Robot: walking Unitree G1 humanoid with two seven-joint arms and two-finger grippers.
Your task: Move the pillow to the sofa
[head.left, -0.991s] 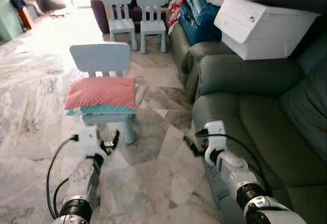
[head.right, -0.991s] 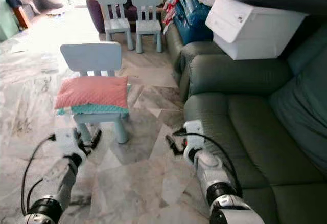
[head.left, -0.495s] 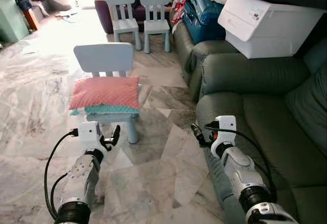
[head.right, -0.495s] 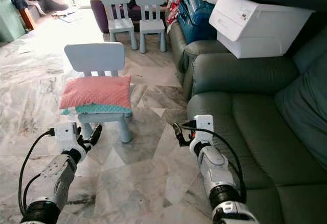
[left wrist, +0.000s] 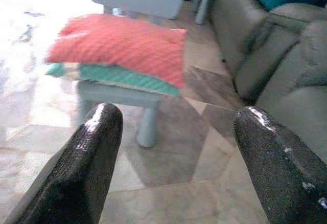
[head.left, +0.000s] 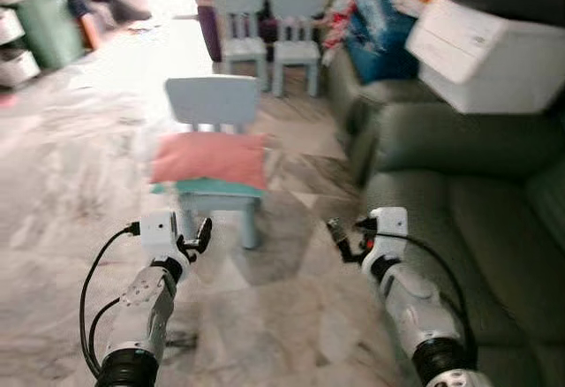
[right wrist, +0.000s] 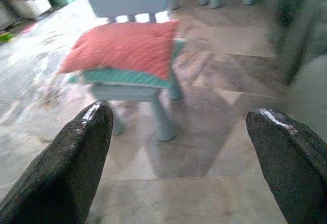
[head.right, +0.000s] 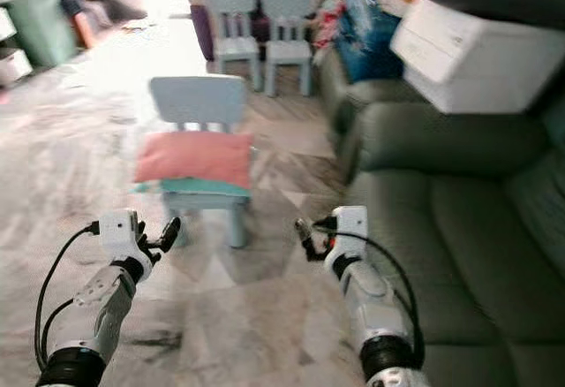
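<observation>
Pink pillow (head.left: 210, 158): lies atop a teal cushion (head.left: 221, 189) on a small blue chair (head.left: 214, 140), ahead, beside the green sofa (head.left: 477, 219).
Left tool (head.left: 192, 239), right tool (head.left: 346, 241): both spread wide, empty, raised toward the chair, apparently ready for a two-sided pickup. Well short of contact.

Bare marble floor (head.left: 282, 316) lies open between both raised grippers and the small chair (head.left: 214, 122), whose backrest blocks the far edge (sofa (head.left: 459, 184) walls the right).
</observation>
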